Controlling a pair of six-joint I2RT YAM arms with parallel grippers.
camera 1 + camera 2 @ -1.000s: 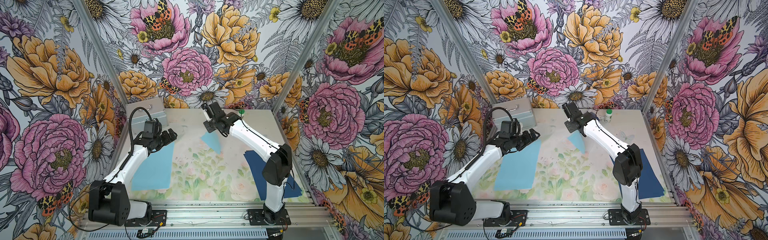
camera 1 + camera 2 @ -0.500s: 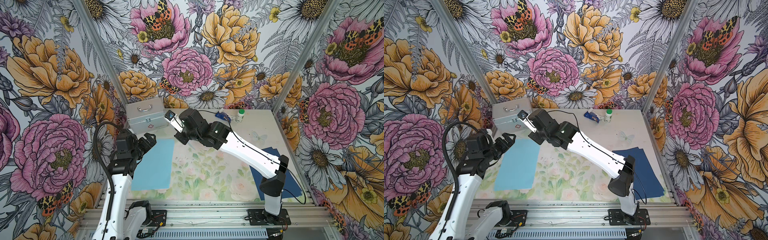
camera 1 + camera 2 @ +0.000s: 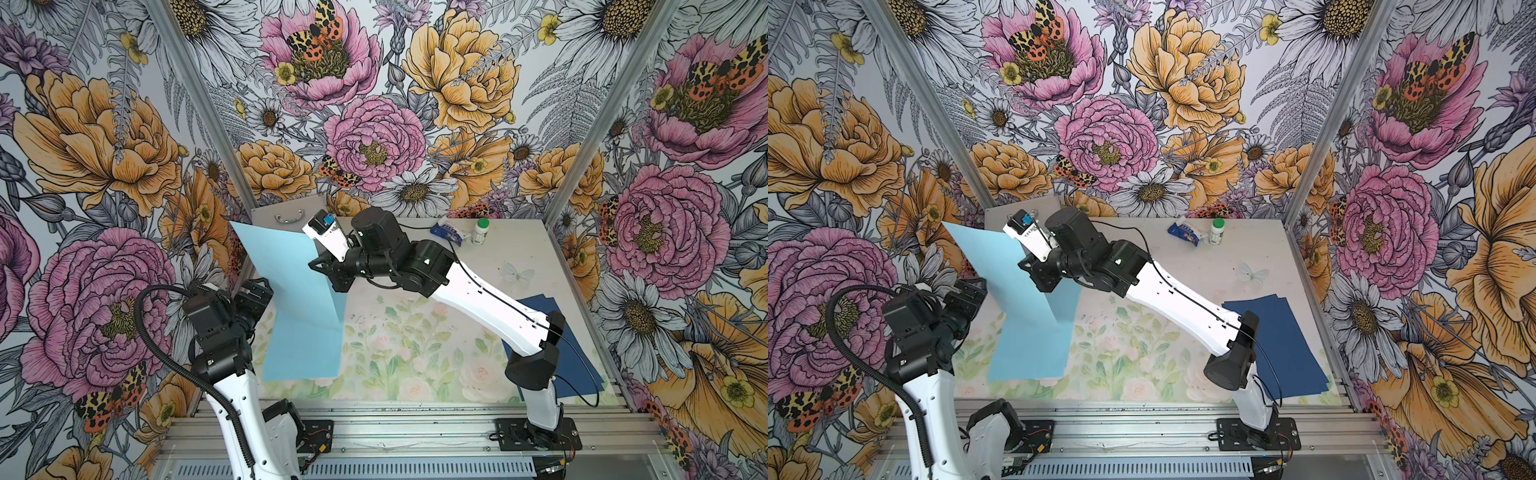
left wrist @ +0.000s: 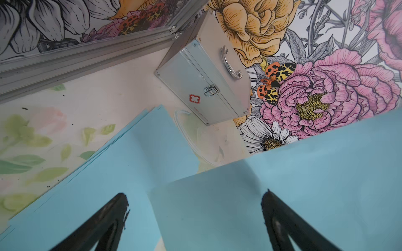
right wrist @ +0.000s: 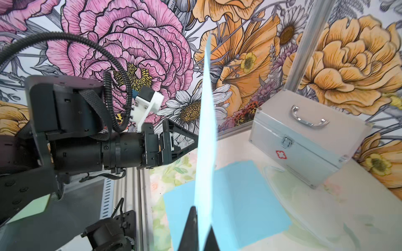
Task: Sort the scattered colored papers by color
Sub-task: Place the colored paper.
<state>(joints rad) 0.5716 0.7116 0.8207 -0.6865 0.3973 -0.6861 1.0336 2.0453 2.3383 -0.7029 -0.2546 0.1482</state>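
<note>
Sky-blue paper sheet (image 3: 291,274), pinched in the right gripper (image 3: 322,266), has swung over the light-blue stack (image 3: 303,353) — left gripper (image 4: 193,219) gapes empty beside it — release looks next.

floral wallpaper walls (image 3: 374,137) are enclosing the cell, aluminium posts (image 3: 195,95) are rising at the upper corners, and soft even light is falling.

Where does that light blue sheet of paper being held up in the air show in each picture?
Top views: the raised light sky blue paper sheet stands left of centre, pinched by the right claw.
Left wrist: it fills the lower right.
Right wrist: seen edge-on, a thin central strip.
Shared landmark: the silver metal case.
</note>
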